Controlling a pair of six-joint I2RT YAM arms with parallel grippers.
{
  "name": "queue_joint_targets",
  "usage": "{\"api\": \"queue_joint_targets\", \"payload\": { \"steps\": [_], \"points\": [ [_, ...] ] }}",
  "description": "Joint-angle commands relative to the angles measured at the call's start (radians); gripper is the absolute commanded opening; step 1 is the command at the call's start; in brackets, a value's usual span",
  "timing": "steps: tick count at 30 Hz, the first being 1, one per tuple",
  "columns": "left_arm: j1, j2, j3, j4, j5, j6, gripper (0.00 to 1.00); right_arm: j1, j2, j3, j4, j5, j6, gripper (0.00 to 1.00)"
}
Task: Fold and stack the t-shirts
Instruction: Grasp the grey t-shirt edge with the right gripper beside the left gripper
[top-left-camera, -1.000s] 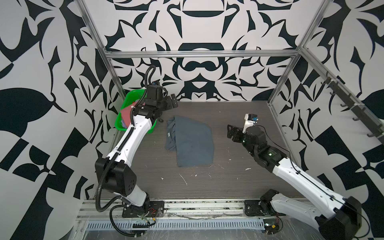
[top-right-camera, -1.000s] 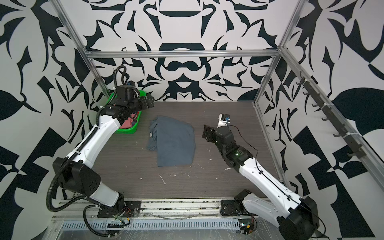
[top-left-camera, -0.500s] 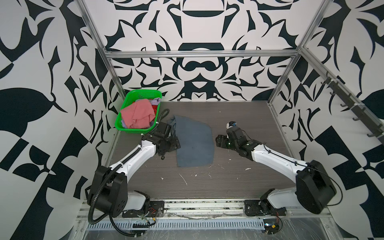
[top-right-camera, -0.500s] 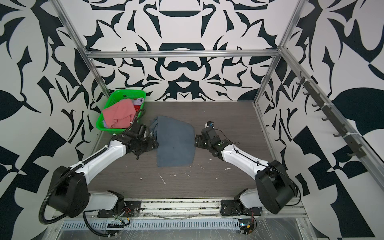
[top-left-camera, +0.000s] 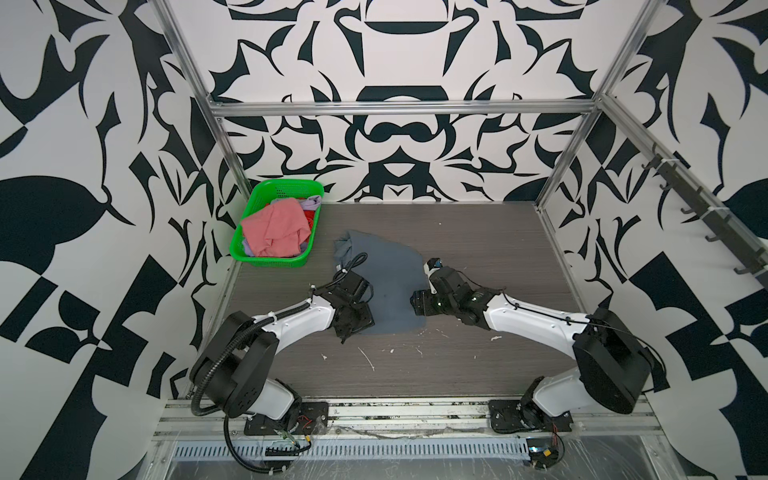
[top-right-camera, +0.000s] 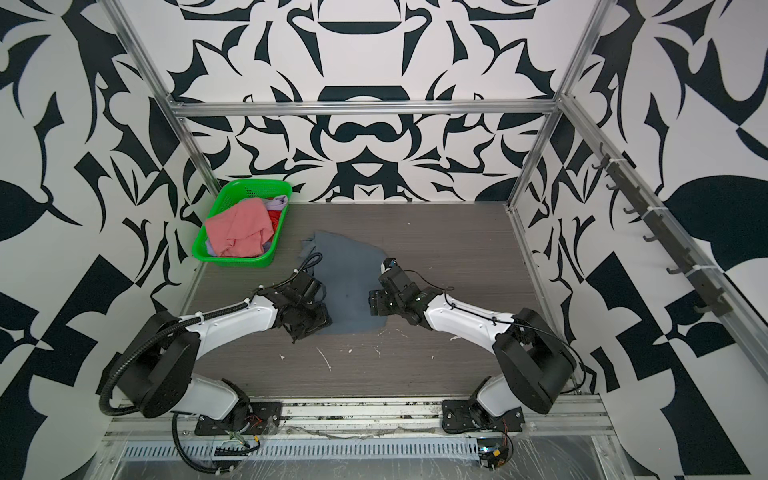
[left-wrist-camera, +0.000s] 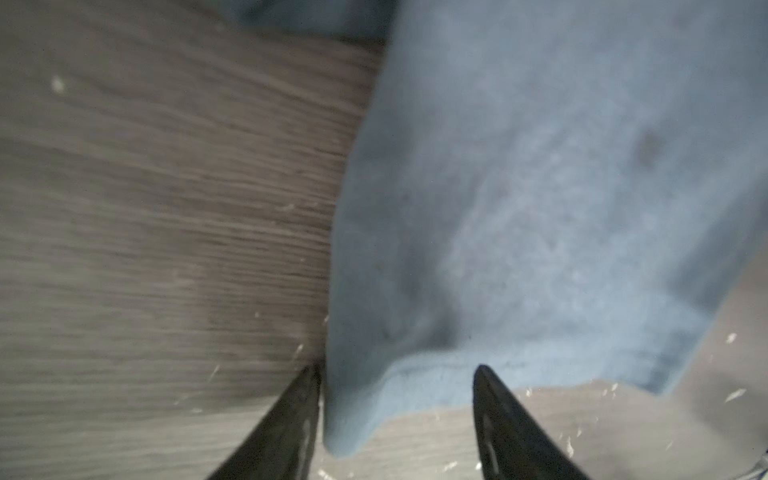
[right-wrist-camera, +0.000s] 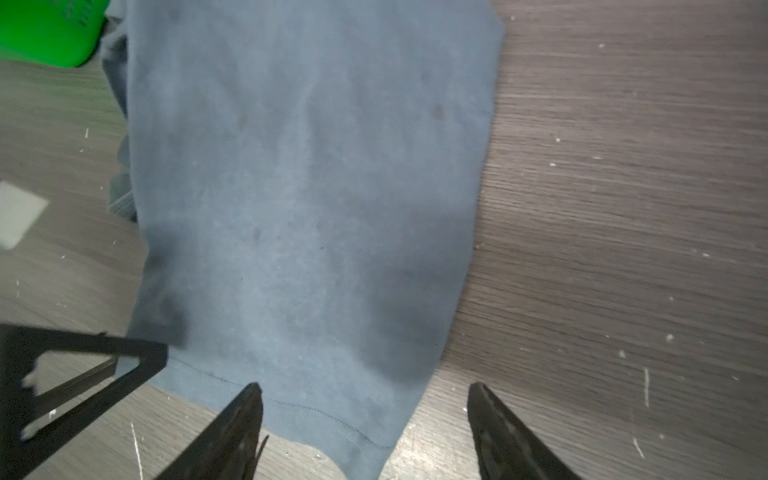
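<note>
Left wrist: gripper (left-wrist-camera: 397, 368) astride t-shirt (left-wrist-camera: 540, 187) corner

left arm (top-left-camera: 291, 320) and right arm (top-left-camera: 534, 322) wear white shells with black joints; a ribbed black hose (top-left-camera: 212, 358) loops past the left shoulder; right claw (right-wrist-camera: 365, 386) has black tapering fingers (right-wrist-camera: 243, 424)

One slate blue-grey t-shirt (top-left-camera: 395, 286), one salmon pink t-shirt (top-left-camera: 274, 228), one lavender t-shirt (top-left-camera: 311, 203), one red t-shirt (top-left-camera: 309, 218), one green basket (top-left-camera: 286, 189), one left end effector (left-wrist-camera: 397, 370), one right end effector (right-wrist-camera: 365, 387).
</note>
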Motion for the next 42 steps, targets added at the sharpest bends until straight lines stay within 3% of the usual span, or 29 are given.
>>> {"api": "queue_joint_targets", "payload": {
  "steps": [1, 5, 10, 15, 21, 26, 29, 30, 31, 34, 36, 39, 42],
  "points": [
    [-0.002, 0.022, -0.01, 0.021, -0.02, -0.03, 0.44, 0.038, -0.012, 0.012, 0.042, 0.022, -0.046, 0.79],
    [-0.002, -0.007, 0.026, 0.019, -0.011, -0.007, 0.27, 0.063, -0.01, -0.014, 0.056, 0.023, -0.066, 0.77],
    [-0.002, -0.091, 0.131, -0.046, -0.002, 0.035, 0.19, 0.102, -0.018, 0.003, 0.06, 0.03, -0.134, 0.76],
    [0.0, -0.143, 0.225, -0.088, -0.017, 0.072, 0.16, 0.158, -0.029, 0.004, 0.073, 0.06, -0.2, 0.77],
    [0.001, -0.158, 0.28, -0.096, -0.013, 0.081, 0.12, 0.173, -0.025, -0.07, 0.132, 0.184, -0.222, 0.79],
    [0.002, -0.176, 0.306, -0.103, -0.019, 0.085, 0.1, 0.173, 0.056, -0.086, 0.219, 0.321, -0.255, 0.81],
    [0.005, -0.198, 0.324, -0.103, -0.029, 0.09, 0.1, 0.172, 0.122, -0.072, 0.294, 0.34, -0.263, 0.8],
    [0.008, -0.204, 0.33, -0.1, -0.029, 0.091, 0.1, 0.173, 0.146, -0.059, 0.303, 0.337, -0.265, 0.77],
    [0.013, -0.204, 0.336, -0.096, -0.03, 0.094, 0.09, 0.173, 0.167, -0.036, 0.3, 0.338, -0.265, 0.67],
    [0.026, -0.251, 0.371, -0.108, -0.064, 0.135, 0.05, 0.173, 0.2, 0.032, 0.266, 0.416, -0.262, 0.26],
    [0.037, -0.271, 0.405, -0.12, -0.122, 0.176, 0.02, 0.172, 0.173, 0.102, 0.183, 0.481, -0.272, 0.12],
    [0.081, -0.293, 0.5, -0.132, -0.162, 0.265, 0.0, 0.173, 0.072, 0.227, 0.075, 0.499, -0.313, 0.0],
    [0.124, -0.303, 0.648, -0.146, -0.205, 0.386, 0.0, 0.172, -0.024, 0.379, -0.007, 0.416, -0.382, 0.0]
  ]
}}
